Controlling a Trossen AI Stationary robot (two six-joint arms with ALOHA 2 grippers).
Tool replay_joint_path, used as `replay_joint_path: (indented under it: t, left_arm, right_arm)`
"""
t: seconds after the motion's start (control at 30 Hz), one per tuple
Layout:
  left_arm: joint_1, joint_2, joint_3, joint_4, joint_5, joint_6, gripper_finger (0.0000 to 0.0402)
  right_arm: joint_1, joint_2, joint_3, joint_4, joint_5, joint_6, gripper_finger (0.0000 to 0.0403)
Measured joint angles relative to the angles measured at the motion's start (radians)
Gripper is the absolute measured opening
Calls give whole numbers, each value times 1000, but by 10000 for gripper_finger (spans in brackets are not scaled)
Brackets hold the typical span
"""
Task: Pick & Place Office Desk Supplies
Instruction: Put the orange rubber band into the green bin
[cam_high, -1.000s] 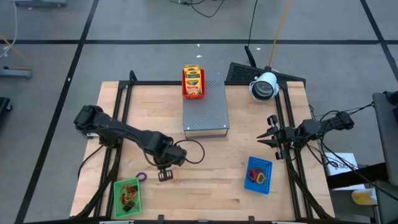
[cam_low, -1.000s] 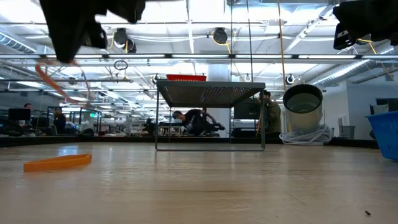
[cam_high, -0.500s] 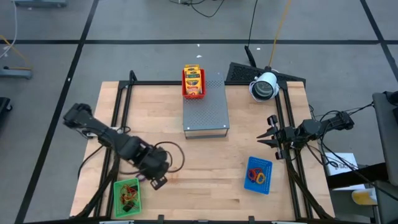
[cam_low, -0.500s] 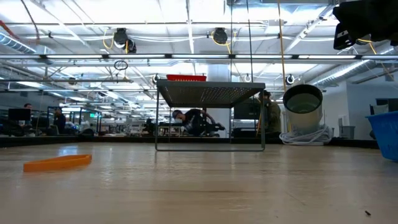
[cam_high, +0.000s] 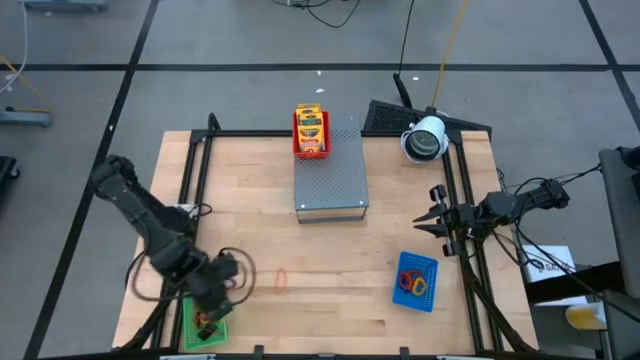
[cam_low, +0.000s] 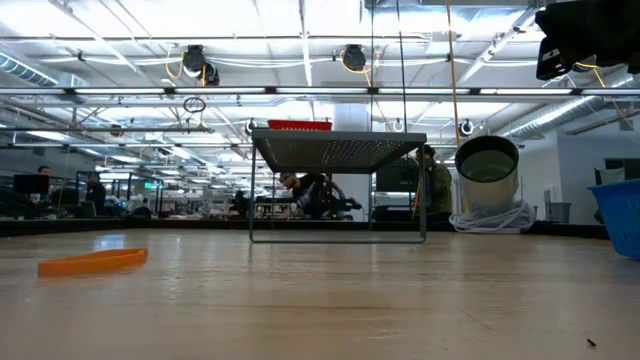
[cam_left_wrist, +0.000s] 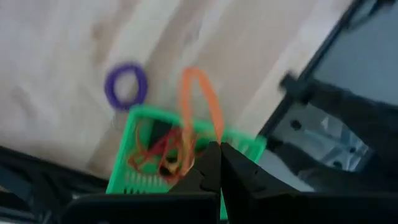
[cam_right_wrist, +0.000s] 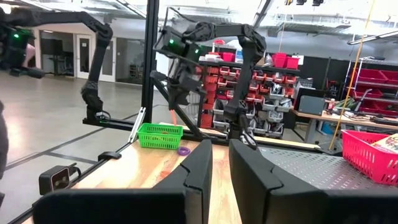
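My left gripper (cam_high: 214, 296) (cam_left_wrist: 216, 148) hovers over the green mesh tray (cam_high: 205, 316) (cam_left_wrist: 146, 180) at the table's near left corner, shut on an orange rubber band (cam_left_wrist: 200, 102). The tray holds red and orange bands and dark clips. A purple band (cam_left_wrist: 126, 86) lies flat on the wood just beside the tray. Another orange band (cam_high: 281, 278) (cam_low: 92, 262) lies flat on the table to the right. Yellow-and-green crayon packets (cam_high: 311, 128) sit in the red tray on the grey box. My right gripper (cam_high: 431, 210) (cam_right_wrist: 214, 157) waits open at the right edge. My left gripper pinches the orange rubber band at one end of its loop (cam_left_wrist: 214, 138), between the two fingertips. The fingers point down from above. The band is lifted clear of the table, and its free loop stands out past the fingertips over the green tray.
The grey perforated box (cam_high: 331, 178) (cam_low: 338, 150) stands at the table's far middle with the red tray (cam_high: 311, 140) on top. A blue tray (cam_high: 416, 281) with bands sits near right. A white camera (cam_high: 425, 138) stands at the far right. Bare wood lies between the trays.
My left gripper has swung from the middle of the table's near half toward the left and near edges, ending over the green tray. It stays shut and carries the orange band along, leaving the low view. The orange band on the table has stayed put.
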Motion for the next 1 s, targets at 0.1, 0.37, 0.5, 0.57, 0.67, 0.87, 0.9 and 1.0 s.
replay_joint_path:
  t: [0.1,0.37,0.5,0.57,0.67,0.87,0.9,1.0]
  left_arm:
    - [-115,-48,-68,36,-20,-64,2]
    - [-337,-61,-120,48,-82,-122,1]
    - [-370,-45,-140,89,-109,-123,2]
    - [-374,-31,-145,113,-118,-116,1]
    - [-374,-5,-146,114,-132,-105,2]
    - [-365,35,-146,109,-138,-72,2]
    - [-366,39,-146,102,-146,-67,2]
    - [-366,57,-153,89,-165,-48,5]
  right_arm:
    - [0,0,0,0,0,0,45]
    - [0,0,0,0,0,0,45]
    - [0,0,0,0,0,0,45]
    - [0,0,0,0,0,0,45]
    - [0,0,0,0,0,0,45]
    - [0,0,0,0,0,0,45]
    - [0,0,0,0,0,0,45]
    - [0,0,0,0,0,0,45]
